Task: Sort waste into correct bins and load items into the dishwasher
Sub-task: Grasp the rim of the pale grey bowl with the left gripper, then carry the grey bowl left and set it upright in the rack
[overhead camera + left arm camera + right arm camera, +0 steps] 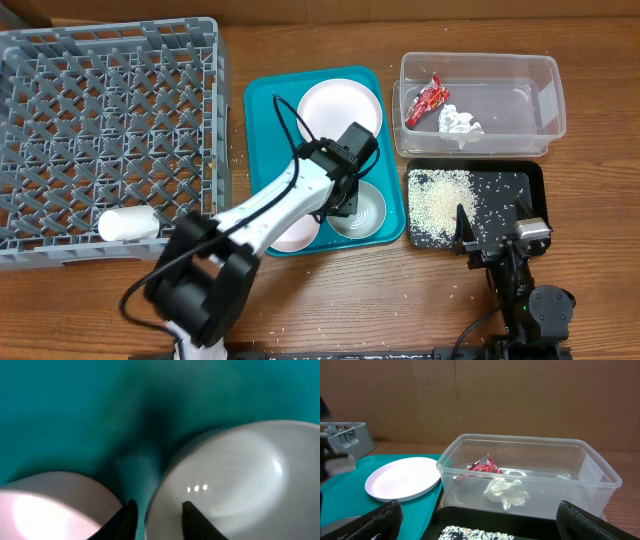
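My left gripper (347,197) (159,510) is open, low over the teal tray. Its fingers straddle the left rim of the grey-green bowl (368,212) (240,475), one inside it and one in the gap beside the pink bowl (296,234) (45,505). The plate (340,108) (402,477) lies at the tray's far end. The white cup (128,223) lies in the dishwasher rack (110,130). The clear tub (545,110) (520,438) holds the red wrapper (427,97) (482,466) and the tissue (458,121) (506,491). Rice (440,200) (475,534) lies in the black tray (530,180). My right gripper (495,235) (487,525) is open and empty. The chopsticks are out of view.
The teal tray (262,110) (75,410) sits between the rack and the two bins. Loose rice grains lie scattered on the table in front of the trays. My left arm crosses over the pink bowl. A cardboard wall stands behind the table.
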Robot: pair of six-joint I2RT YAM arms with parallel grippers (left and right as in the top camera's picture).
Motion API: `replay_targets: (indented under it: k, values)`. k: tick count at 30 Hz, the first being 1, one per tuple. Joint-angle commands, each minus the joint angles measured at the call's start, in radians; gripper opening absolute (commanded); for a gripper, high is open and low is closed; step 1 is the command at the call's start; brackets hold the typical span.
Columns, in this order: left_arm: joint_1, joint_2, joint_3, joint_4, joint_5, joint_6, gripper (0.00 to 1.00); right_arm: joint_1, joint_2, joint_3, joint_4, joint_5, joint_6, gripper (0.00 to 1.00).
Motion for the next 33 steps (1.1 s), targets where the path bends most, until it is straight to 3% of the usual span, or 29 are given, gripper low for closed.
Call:
replay_targets:
  k: [1,2,3,10,13,19,23,27,33]
  values:
    - [0.0,0.095,-0.006,0.015,-0.008,-0.021,0.15,-0.006,-0.01,-0.011,0.005,0.002,-0.001,1.0]
    - [0.0,0.099,-0.005,0.016,0.003,-0.022,0.07,-0.006,-0.01,-0.011,0.005,0.002,-0.001,1.0]
    - [0.0,0.099,-0.003,0.016,0.013,-0.024,0.04,-0.006,-0.01,-0.011,0.005,0.002,-0.001,1.0]
    - [0.009,0.016,0.176,-0.162,-0.082,-0.023,0.04,-0.006,-0.01,-0.011,0.005,0.002,-0.001,1.0]
    - [0.021,-0.04,0.294,-0.304,-0.246,0.001,0.04,-0.006,-0.01,-0.011,0.005,0.002,-0.001,1.0]
    - [0.061,-0.135,0.407,-0.568,-0.77,0.017,0.04,-0.006,-0.01,-0.011,0.005,0.002,-0.001,1.0]
    - [0.134,-0.152,0.407,-0.698,-0.949,0.016,0.04,-0.006,-0.01,-0.011,0.005,0.002,-0.001,1.0]
    - [0.25,-0.152,0.394,-0.761,-0.986,-0.039,0.04,-0.006,-0.01,-0.011,0.005,0.002,-0.001,1.0]
    - [0.441,-0.148,0.394,-0.664,-0.983,-0.091,0.04,-0.006,-0.01,-0.011,0.005,0.002,-0.001,1.0]
